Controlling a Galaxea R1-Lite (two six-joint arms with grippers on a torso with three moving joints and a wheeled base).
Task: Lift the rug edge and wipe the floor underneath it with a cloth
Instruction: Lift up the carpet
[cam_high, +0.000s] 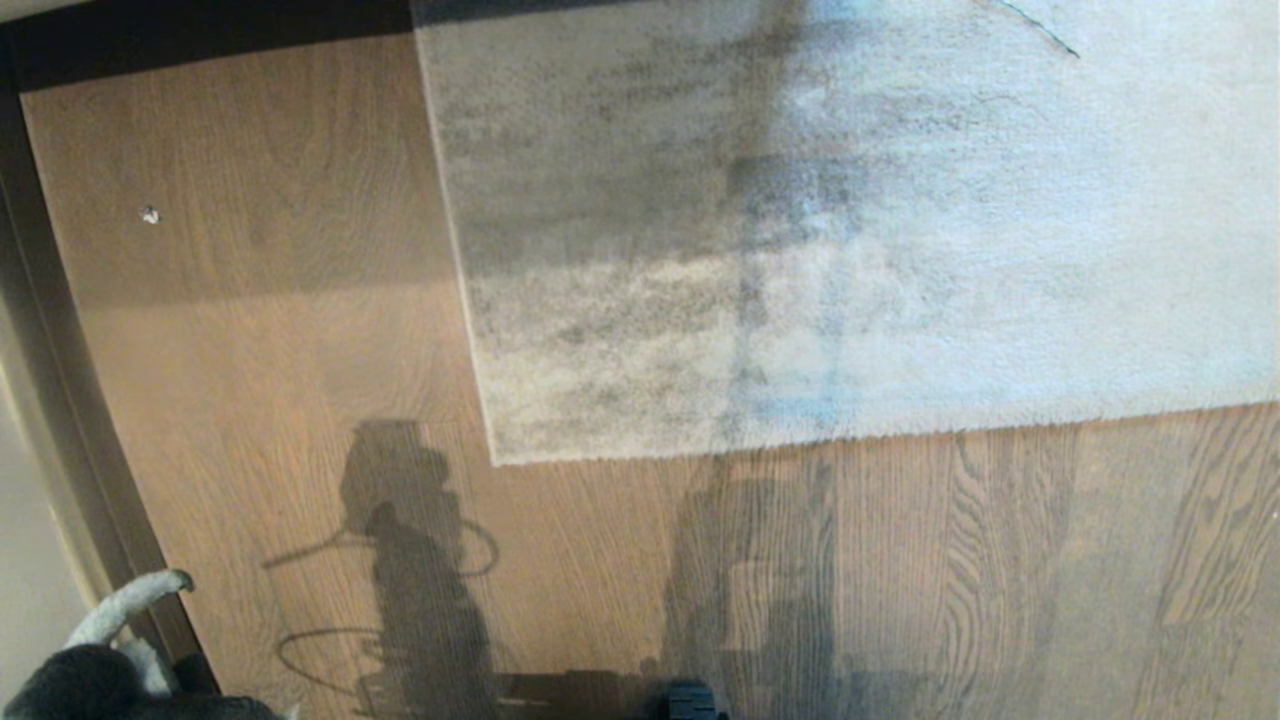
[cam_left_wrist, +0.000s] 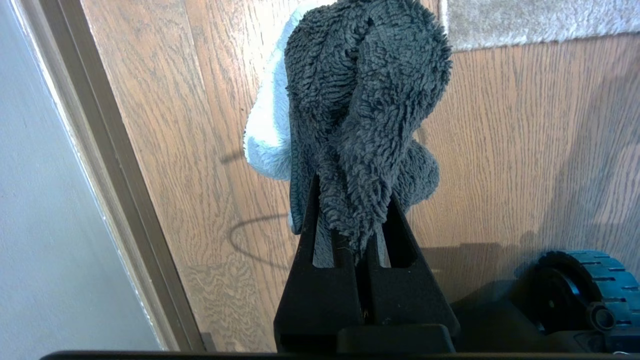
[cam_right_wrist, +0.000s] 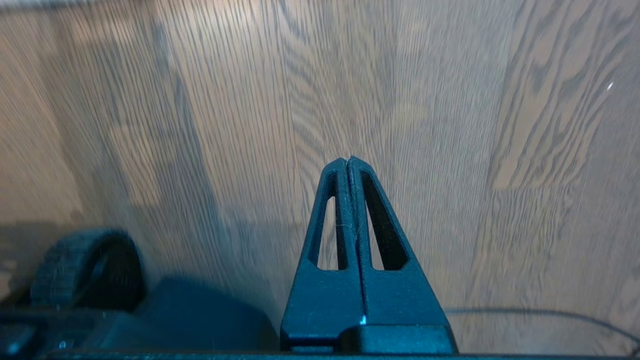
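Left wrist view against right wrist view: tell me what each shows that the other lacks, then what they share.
Only the left wrist view shows the left gripper shut on the cloth, dark grey with a pale part, plus a strip of the rug and a baseboard. Only the right wrist view shows the right gripper, shut and empty. Both show the floor and a black wheel of the base.

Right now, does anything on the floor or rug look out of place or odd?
One small pale speck lies on the bare floor left of the rug, which lies flat. A thin dark line also stands out on the rug.
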